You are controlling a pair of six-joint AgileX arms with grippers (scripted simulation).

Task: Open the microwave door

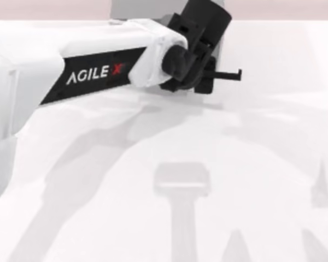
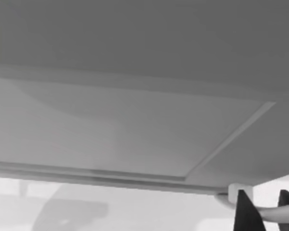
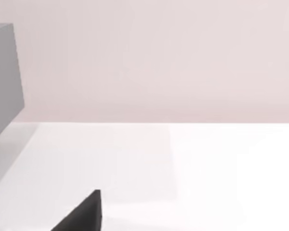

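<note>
The microwave door (image 2: 135, 125), a grey panel with a large window, fills the left wrist view. Its pale handle (image 2: 242, 191) runs along one edge. My left gripper (image 2: 265, 211) is at that handle, with the bar passing between its two dark fingertips (image 2: 245, 214), and the jaws are shut on it. In the top view my left gripper (image 1: 221, 73) reaches to the far middle of the table, at the front, near the right end, of the microwave (image 1: 145, 8), whose grey top shows at the far edge. The arm hides the door there.
My right arm is out of the top view. A dark corner of my right gripper (image 3: 84, 216) hangs over the white table (image 3: 183, 168), with the microwave's grey side (image 3: 4, 77) beyond it. Arm shadows lie across the table (image 1: 180, 185).
</note>
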